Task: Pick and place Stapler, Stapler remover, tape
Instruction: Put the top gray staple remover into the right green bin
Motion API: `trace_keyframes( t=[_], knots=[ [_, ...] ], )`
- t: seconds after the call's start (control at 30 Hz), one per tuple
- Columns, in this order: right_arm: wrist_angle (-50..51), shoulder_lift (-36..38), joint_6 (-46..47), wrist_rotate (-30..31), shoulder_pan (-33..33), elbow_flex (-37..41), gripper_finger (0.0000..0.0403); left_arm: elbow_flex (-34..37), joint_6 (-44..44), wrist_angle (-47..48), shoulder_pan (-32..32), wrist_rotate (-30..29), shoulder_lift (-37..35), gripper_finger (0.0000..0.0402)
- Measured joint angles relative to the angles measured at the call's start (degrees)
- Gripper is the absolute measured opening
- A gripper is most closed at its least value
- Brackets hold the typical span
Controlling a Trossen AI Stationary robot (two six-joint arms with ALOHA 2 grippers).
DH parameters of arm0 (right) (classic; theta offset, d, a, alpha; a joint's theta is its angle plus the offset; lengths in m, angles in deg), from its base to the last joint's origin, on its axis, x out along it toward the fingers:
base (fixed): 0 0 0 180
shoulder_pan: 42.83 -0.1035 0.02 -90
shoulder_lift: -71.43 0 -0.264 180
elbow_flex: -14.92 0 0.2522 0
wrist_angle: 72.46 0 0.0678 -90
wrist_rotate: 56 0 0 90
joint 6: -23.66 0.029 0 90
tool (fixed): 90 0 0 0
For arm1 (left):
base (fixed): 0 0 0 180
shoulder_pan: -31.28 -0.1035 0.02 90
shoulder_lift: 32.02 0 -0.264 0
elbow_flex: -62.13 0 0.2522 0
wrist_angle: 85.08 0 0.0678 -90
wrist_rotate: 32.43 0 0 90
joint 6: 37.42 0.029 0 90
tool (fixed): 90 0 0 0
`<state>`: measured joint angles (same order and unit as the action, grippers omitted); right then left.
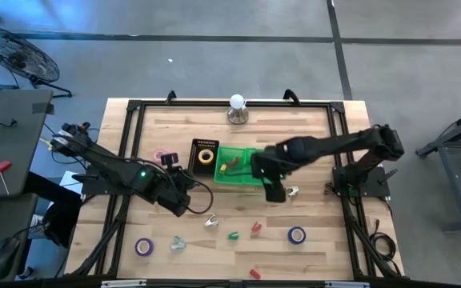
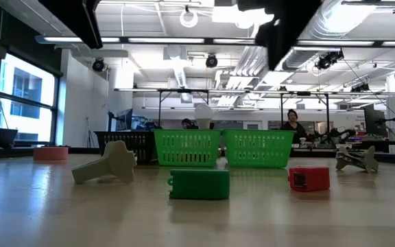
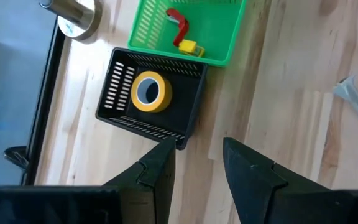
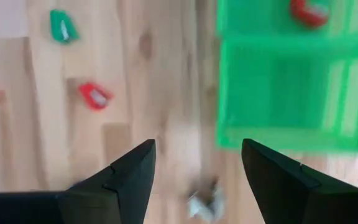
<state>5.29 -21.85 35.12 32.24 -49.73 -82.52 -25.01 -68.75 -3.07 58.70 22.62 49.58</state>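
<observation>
Wooden tabletop, near edge first: purple tape point(image 1: 143, 246) and blue tape point(image 1: 296, 234) sit untouched w/ red and green staplers point(image 1: 234, 235) between them. Mid-table, left gripper point(image 1: 179, 210) waits, empty fingers partway apart. Right gripper point(image 4: 194, 163) hovers by the green basket point(image 1: 238, 169), jaws wide, nothing held; a pale remover point(image 1: 292, 191), prob. the next pick, lies just beside it. Farther back, yellow tape point(image 3: 150, 91) already rests in the black basket point(image 3: 189, 99); pink tape point(image 1: 161, 154) lies left of it. Best approach: centre over the remover, drop straight, close across its narrow waist.
</observation>
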Motion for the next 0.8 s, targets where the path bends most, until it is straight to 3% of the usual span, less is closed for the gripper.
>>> trace_keyframes(
  t=[0.2,0.4,0.63,0.8],
  knots=[
    [8.7,0.5,10.4,6.0,-5.4,2.5,0.0227,0.0,-0.4,0.0,0.0,0.0,0.1,0.0128],
    [10.7,0.5,11.2,2.1,-5.6,13.1,0.0227,0.0,-0.4,-0.1,0.0,-0.2,0.1,0.0128],
    [3.9,0.4,12.1,0.3,-5.6,24.6,0.0226,0.0,0.1,-0.9,0.0,-0.4,0.1,0.0128],
    [-3.5,0.4,11.7,-0.6,-5.6,28.0,0.0226,0.0,0.1,-1.1,0.0,-0.6,0.1,0.0128]
  ],
)
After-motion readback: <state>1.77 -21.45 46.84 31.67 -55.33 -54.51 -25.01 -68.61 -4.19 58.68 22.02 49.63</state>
